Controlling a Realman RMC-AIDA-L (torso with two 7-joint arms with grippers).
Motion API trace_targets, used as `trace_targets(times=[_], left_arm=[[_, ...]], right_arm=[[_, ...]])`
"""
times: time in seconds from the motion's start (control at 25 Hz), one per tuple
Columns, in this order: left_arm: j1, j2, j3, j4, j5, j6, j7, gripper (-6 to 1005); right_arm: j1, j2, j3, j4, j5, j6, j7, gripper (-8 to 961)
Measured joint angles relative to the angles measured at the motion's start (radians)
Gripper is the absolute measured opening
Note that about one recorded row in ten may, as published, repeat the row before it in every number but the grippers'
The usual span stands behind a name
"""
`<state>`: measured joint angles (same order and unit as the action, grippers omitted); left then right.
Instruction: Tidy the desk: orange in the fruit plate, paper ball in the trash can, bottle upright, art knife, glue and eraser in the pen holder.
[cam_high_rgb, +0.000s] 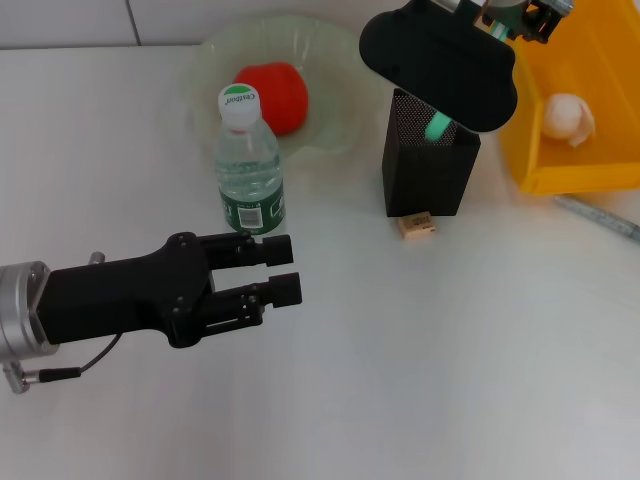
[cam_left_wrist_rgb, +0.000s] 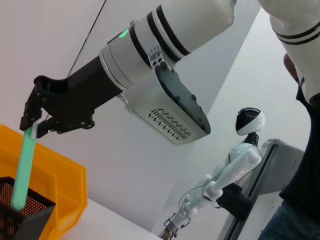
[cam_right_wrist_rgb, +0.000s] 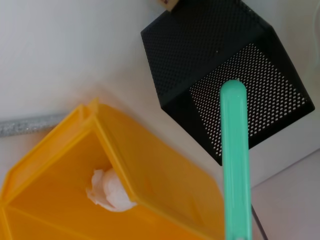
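My right gripper (cam_left_wrist_rgb: 31, 121) is shut on a mint-green stick (cam_left_wrist_rgb: 24, 165), perhaps the glue, whose lower end dips into the mouth of the black mesh pen holder (cam_high_rgb: 425, 178). In the head view the right wrist hides those fingers. The tan eraser (cam_high_rgb: 417, 225) lies on the table against the holder's front. A silver-grey stick (cam_high_rgb: 600, 217), possibly the art knife, lies at the right. The bottle (cam_high_rgb: 248, 165) stands upright. The orange (cam_high_rgb: 275, 93) rests in the fruit plate (cam_high_rgb: 345, 125). The paper ball (cam_high_rgb: 567, 118) lies in the yellow trash can (cam_high_rgb: 575, 178). My left gripper (cam_high_rgb: 285, 270) hangs open and empty just in front of the bottle.
The trash can stands right next to the pen holder, at the back right. White tabletop (cam_high_rgb: 430, 360) spreads across the front and middle. In the left wrist view a white humanoid robot (cam_left_wrist_rgb: 235, 160) stands far off in the room.
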<state>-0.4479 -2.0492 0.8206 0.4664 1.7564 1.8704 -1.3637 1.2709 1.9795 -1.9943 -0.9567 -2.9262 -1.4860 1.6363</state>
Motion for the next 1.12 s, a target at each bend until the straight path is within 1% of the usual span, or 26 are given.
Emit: trace_targets(times=[0.12, 0.2, 0.4, 0.44, 0.48, 0.6, 0.64, 0.68, 0.76, 0.8, 0.84, 0.88, 1.0, 1.04, 1.08, 1.12], left_arm=[[0.0, 0.0, 0.0, 0.0, 0.0, 0.0, 0.0, 531], [0.0, 0.0, 0.0, 0.0, 0.0, 0.001, 0.0, 532], [0.0, 0.0, 0.0, 0.0, 0.0, 0.001, -0.001, 532], [0.0, -0.001, 0.0, 0.0, 0.0, 0.002, -0.002, 532], [0.0, -0.001, 0.0, 0.0, 0.0, 0.002, -0.002, 532], [0.001, 0.0, 0.001, 0.0, 0.0, 0.004, -0.003, 532], [0.001, 0.0, 0.001, 0.0, 0.0, 0.006, -0.004, 532], [0.001, 0.0, 0.001, 0.0, 0.0, 0.006, -0.004, 533], [0.001, 0.002, -0.001, 0.0, 0.0, 0.006, -0.005, 533], [0.001, 0.002, -0.008, 0.0, 0.0, 0.004, -0.007, 533], [0.001, 0.002, -0.017, 0.0, 0.0, 0.002, -0.008, 533], [0.0, 0.003, -0.024, 0.0, 0.0, 0.001, -0.009, 533], [-0.003, 0.009, -0.036, 0.0, 0.0, 0.001, -0.01, 533], [-0.008, 0.016, -0.036, 0.0, 0.003, -0.003, -0.011, 533], [-0.008, 0.016, -0.036, 0.0, 0.003, -0.003, -0.011, 533], [-0.01, 0.02, -0.036, 0.0, 0.005, -0.006, -0.011, 533]], right_arm=[[-0.005, 0.001, -0.007, -0.003, 0.0, 0.001, 0.0, 184], [-0.006, 0.001, -0.009, -0.004, 0.001, 0.002, 0.001, 363], [-0.01, -0.002, 0.015, -0.015, 0.001, 0.002, 0.001, 482], [-0.019, -0.01, 0.059, -0.035, 0.001, -0.001, 0.002, 506], [-0.019, -0.01, 0.059, -0.035, 0.001, -0.001, 0.002, 530], [-0.052, -0.029, 0.178, -0.099, 0.002, -0.017, -0.004, 601], [-0.088, -0.04, 0.281, -0.164, 0.003, -0.038, -0.016, 625], [-0.088, -0.04, 0.281, -0.164, 0.003, -0.038, -0.016, 626], [-0.137, -0.044, 0.415, -0.253, 0.005, -0.065, -0.037, 628], [-0.167, -0.041, 0.485, -0.302, 0.009, -0.084, -0.048, 629], [-0.222, -0.036, 0.61, -0.388, 0.042, -0.115, -0.059, 630], [-0.222, -0.036, 0.61, -0.388, 0.042, -0.115, -0.059, 630], [-0.299, -0.035, 0.781, -0.457, 0.17, -0.149, -0.063, 629], [-0.327, -0.033, 0.838, -0.474, 0.215, -0.157, -0.062, 629], [-0.356, -0.025, 0.893, -0.489, 0.254, -0.171, -0.061, 629], [-0.387, -0.013, 0.958, -0.506, 0.298, -0.187, -0.059, 629]])
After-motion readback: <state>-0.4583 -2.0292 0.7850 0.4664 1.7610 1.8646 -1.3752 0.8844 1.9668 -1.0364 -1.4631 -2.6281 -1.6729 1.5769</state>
